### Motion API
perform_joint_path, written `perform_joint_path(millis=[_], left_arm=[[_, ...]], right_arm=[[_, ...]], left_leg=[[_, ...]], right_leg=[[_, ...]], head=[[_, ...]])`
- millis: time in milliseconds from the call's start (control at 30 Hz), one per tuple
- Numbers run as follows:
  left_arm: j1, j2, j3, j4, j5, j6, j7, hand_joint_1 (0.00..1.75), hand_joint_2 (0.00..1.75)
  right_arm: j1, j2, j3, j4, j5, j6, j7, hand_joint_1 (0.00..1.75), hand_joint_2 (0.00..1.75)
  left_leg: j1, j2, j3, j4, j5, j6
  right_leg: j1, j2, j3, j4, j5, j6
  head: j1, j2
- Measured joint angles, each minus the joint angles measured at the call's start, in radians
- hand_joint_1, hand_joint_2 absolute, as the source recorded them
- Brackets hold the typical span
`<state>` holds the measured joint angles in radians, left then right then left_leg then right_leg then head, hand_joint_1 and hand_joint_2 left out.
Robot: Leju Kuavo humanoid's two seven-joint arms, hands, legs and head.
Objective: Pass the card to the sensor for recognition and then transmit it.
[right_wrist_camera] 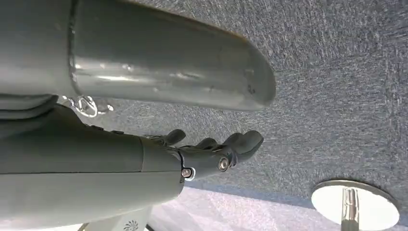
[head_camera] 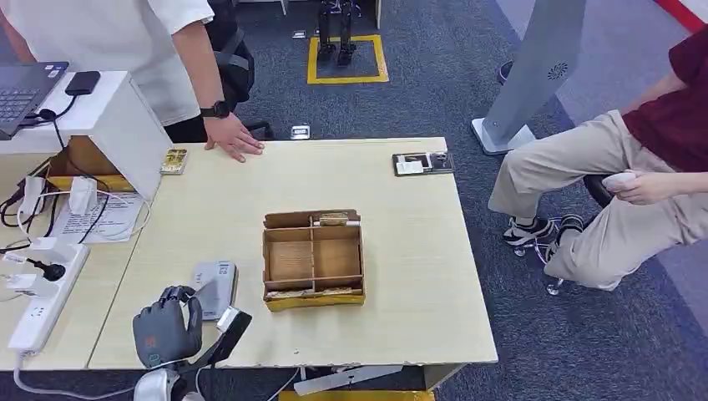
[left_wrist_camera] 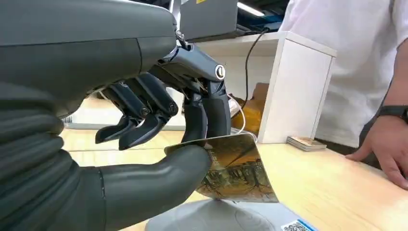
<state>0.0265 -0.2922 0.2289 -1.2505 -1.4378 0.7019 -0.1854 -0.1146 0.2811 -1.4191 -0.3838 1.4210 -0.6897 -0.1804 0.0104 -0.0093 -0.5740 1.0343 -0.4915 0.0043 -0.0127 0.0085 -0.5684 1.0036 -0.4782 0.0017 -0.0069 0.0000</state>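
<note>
left hand (left_wrist_camera: 144, 159): card (left_wrist_camera: 235, 168) pinched at one end by thumb and fingers, above grey sensor (head_camera: 214, 288) | card judged thin, light, stiff, slippery; edge grip advised | right hand (right_wrist_camera: 211, 151) holds nothing, fingers apart, hanging over carpet

My left hand (left_wrist_camera: 159, 144) raised at near table edge, thumb and fingers (left_wrist_camera: 211, 113) pinching card (left_wrist_camera: 235, 168). My right hand (right_wrist_camera: 211, 154) hanging over carpet, fingers loosely apart, holding nothing.

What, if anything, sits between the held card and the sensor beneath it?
Nothing visible. The left hand pinches the card directly above the grey sensor, with open air between them.
</note>
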Motion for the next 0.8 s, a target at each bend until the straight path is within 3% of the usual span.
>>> perform_joint_path(millis=[800], left_arm=[[0.015,0.008,-0.074,0.031,-0.013,0.001,0.095,1.75,1.75]], right_arm=[[0.0,-0.002,-0.008,0.002,0.002,0.0,0.0,0.0,0.0]], left_leg=[[0.0,0.0,0.0,0.0,0.0,0.0]], right_leg=[[0.0,0.0,0.0,0.0,0.0,0.0]], head=[[0.0,0.0]])
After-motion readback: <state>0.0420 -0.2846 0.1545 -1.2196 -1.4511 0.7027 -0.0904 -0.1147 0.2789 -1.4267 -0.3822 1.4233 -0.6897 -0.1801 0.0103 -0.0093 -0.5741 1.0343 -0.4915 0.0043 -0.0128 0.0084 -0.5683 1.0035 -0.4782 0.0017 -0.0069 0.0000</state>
